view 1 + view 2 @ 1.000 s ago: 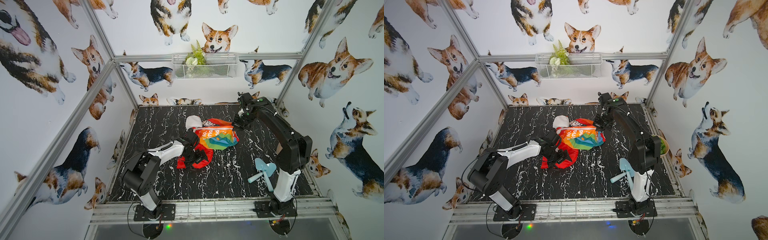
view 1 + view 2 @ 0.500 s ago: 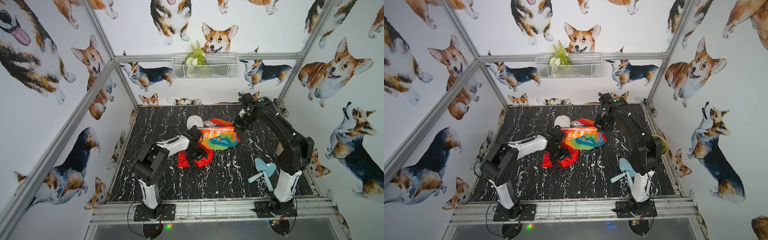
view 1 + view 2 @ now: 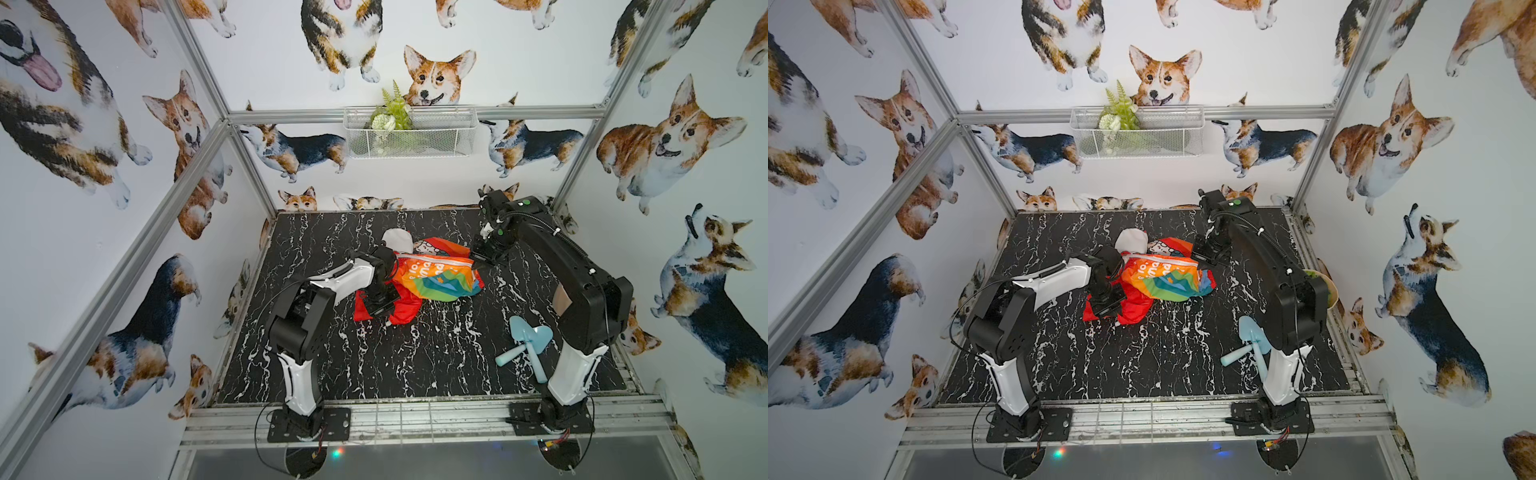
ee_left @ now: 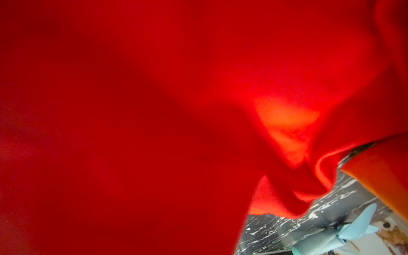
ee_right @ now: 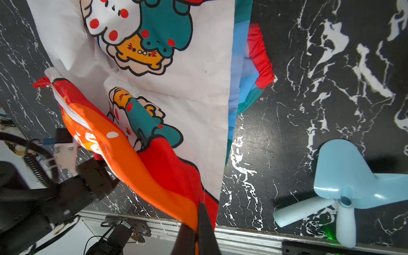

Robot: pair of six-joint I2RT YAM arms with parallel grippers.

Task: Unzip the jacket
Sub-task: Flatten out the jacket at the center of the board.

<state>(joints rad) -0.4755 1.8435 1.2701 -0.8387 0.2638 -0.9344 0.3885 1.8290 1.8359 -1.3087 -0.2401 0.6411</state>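
Jacket [image 3: 436, 278] bunched mid-frame on table [image 3: 415, 365]. R gripper [image 5: 198, 212] pinched tight on its edge; L gripper [image 3: 380, 305] closed on red hood [image 3: 405, 313] cloth. Tip: keep zipper [image 5: 72, 114] line taut betw. both, pull slowly.

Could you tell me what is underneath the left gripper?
The red hood of the jacket lies bunched under the left gripper; it fills the left wrist view, hiding whether the fingertips pinch anything.
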